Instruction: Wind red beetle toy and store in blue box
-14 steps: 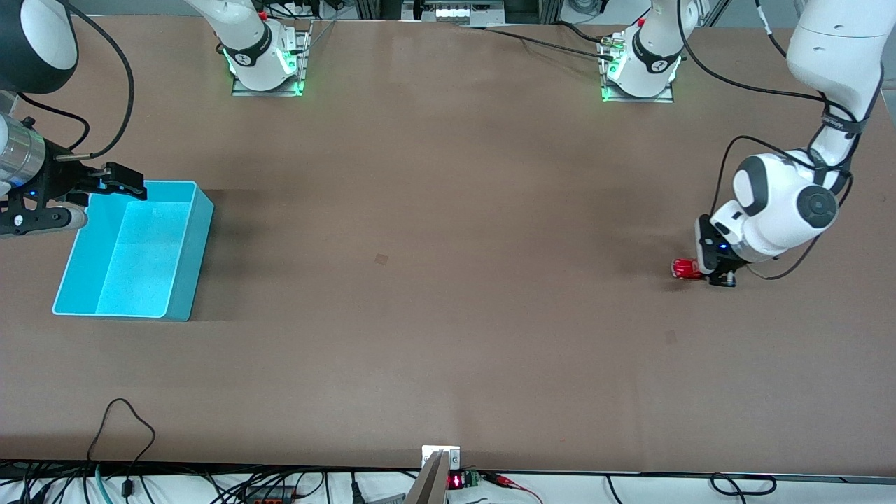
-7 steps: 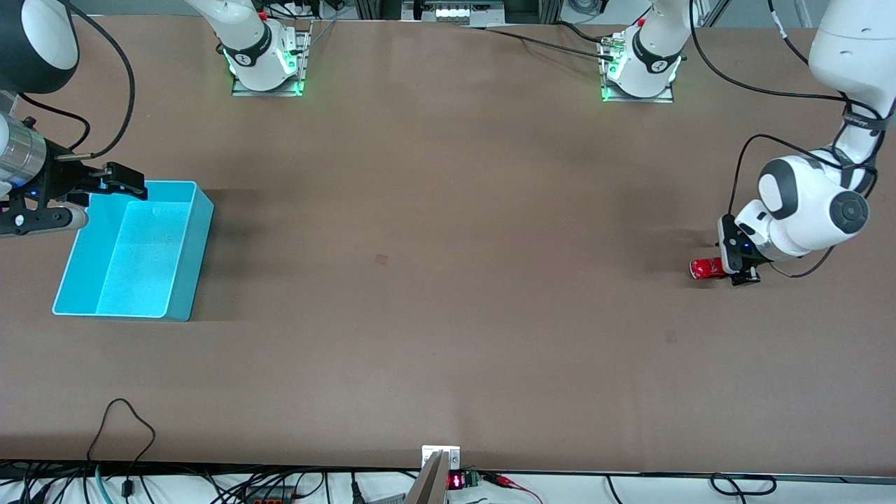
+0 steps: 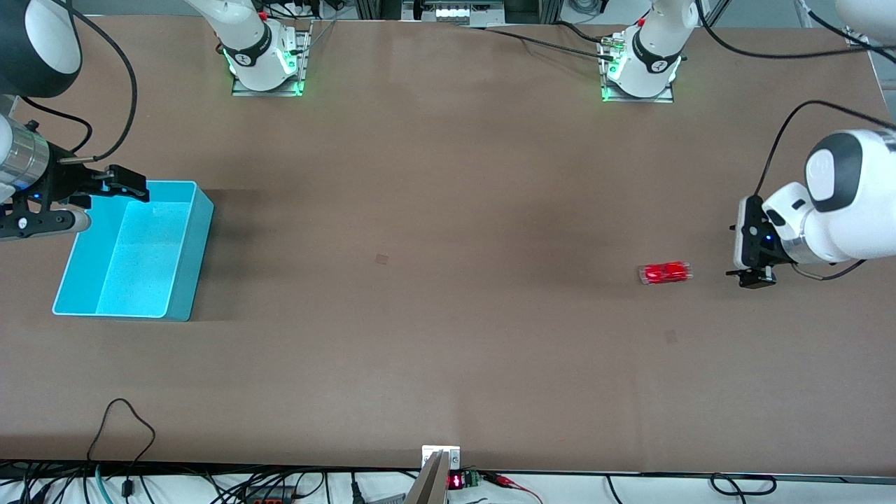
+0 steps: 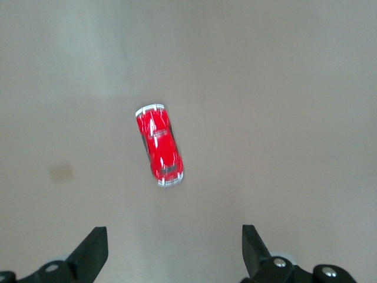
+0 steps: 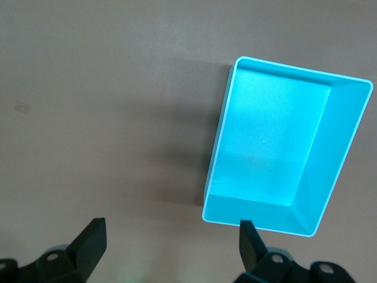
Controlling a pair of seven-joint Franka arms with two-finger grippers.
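The red beetle toy [image 3: 665,273] stands free on the brown table toward the left arm's end; it also shows in the left wrist view [image 4: 159,145]. My left gripper [image 3: 747,252] is open and empty, well above the table a short way from the toy toward the left arm's end, with the toy lying past its fingertips [image 4: 94,239]. The blue box [image 3: 190,259] sits empty at the right arm's end and fills part of the right wrist view [image 5: 337,159]. My right gripper [image 3: 105,203] is open and empty over the box's corner farthest from the front camera.
The two arm bases [image 3: 264,63] [image 3: 640,70] stand along the table edge farthest from the front camera. Cables [image 3: 126,420] lie at the table edge nearest the front camera. A small dark mark [image 3: 381,259] is on the table's middle.
My left gripper has let go of the toy and drawn back toward the left arm's end. The toy has rolled away from it toward the table's middle. The right arm has not moved.
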